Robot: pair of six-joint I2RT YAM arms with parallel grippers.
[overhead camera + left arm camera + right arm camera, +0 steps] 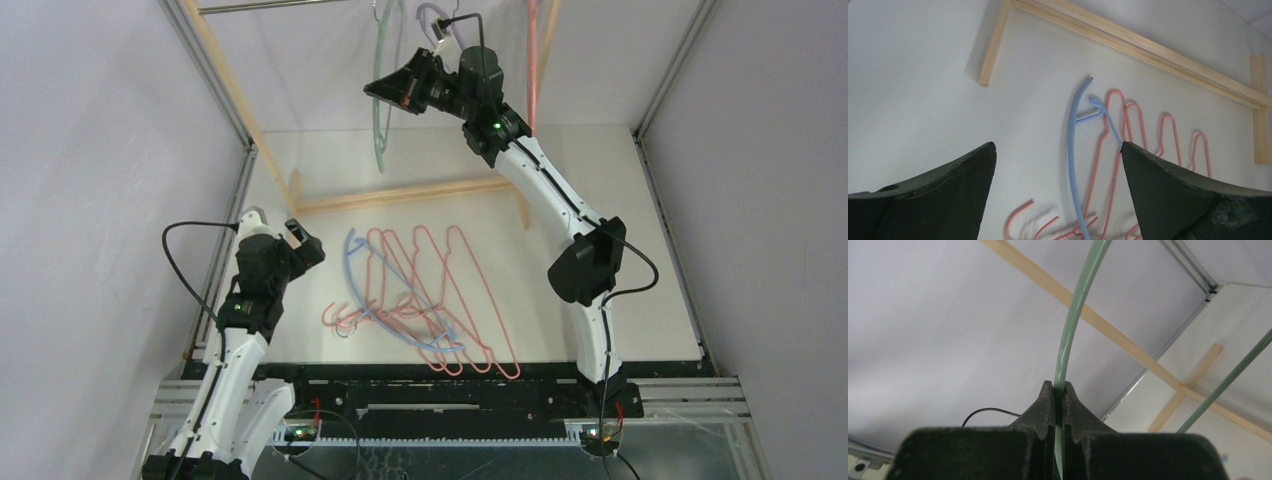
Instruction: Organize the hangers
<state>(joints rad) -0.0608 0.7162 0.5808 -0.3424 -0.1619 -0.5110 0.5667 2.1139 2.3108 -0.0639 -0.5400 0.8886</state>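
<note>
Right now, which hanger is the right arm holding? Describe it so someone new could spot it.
At the far end of the table stands the wooden rack, with three hangers up off the table. It is the pale green hanger, leftmost, clamped in the right gripper; its neighbours are lavender and salmon-pink.

No readable text
The hangers (pixel 430 300) and the wooden rack (pixel 400 196) carry no legible lettering, label, brand, number or sign in any view.
</note>
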